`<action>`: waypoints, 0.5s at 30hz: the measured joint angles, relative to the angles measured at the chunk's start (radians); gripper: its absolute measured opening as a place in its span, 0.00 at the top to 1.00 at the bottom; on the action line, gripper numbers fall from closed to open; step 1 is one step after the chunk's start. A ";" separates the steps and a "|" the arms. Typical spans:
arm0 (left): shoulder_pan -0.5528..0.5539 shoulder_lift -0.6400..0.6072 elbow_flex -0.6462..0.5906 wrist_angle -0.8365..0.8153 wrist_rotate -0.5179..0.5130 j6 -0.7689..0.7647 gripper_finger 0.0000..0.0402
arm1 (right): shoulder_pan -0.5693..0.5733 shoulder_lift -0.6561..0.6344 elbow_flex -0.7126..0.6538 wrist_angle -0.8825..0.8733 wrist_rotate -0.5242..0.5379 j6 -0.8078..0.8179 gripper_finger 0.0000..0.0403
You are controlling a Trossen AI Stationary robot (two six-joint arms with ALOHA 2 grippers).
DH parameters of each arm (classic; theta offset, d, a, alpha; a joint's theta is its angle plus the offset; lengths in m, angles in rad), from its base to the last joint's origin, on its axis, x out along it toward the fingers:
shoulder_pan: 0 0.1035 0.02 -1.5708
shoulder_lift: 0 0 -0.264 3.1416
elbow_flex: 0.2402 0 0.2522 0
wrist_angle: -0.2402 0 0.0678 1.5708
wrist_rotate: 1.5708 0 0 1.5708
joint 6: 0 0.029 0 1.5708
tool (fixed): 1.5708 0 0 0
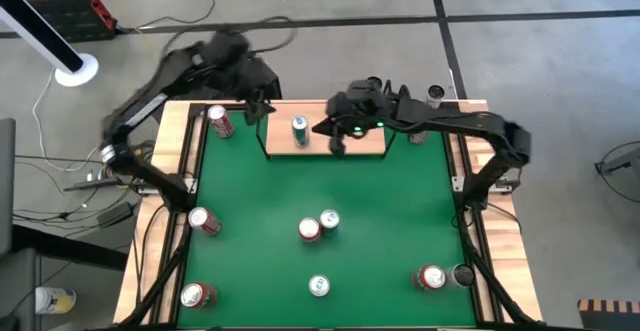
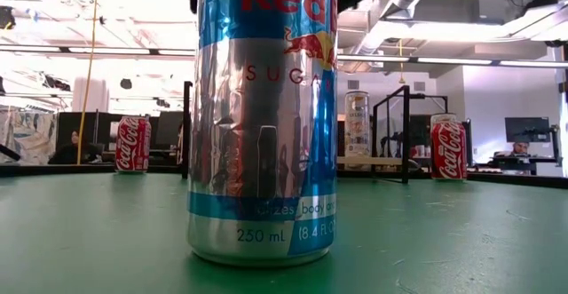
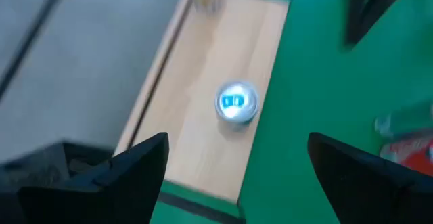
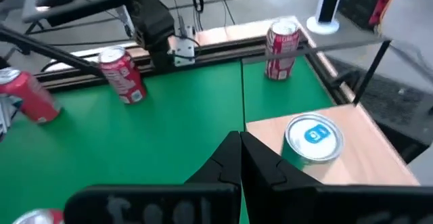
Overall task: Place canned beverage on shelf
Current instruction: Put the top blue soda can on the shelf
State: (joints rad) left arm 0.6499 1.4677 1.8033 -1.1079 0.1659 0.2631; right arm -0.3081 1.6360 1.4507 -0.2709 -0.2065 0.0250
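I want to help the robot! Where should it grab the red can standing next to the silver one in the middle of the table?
Grab the red can round its smooth sides from above. It stands upright touching the silver can, so the fingers should close on its free sides.

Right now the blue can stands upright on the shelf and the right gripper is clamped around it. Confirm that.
Not quite. The blue can does stand upright on the shelf, but the right gripper is not around it: the right wrist view shows its fingers shut together beside the can, apart from it.
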 joint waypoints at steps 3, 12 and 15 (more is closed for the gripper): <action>0.044 -0.154 -0.201 0.179 0.055 -0.037 0.16 | 0.013 0.095 0.086 -0.006 0.021 0.026 0.94; 0.180 -0.468 -0.681 0.557 0.201 -0.136 0.29 | 0.048 0.339 0.347 -0.128 0.111 0.064 0.94; 0.205 -0.515 -0.772 0.606 0.227 -0.172 0.43 | 0.058 0.406 0.429 -0.181 0.155 0.065 0.94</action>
State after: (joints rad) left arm 0.8549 0.9527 1.0314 -0.5018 0.3925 0.0914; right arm -0.2497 2.0425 1.8793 -0.4523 -0.0513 0.0898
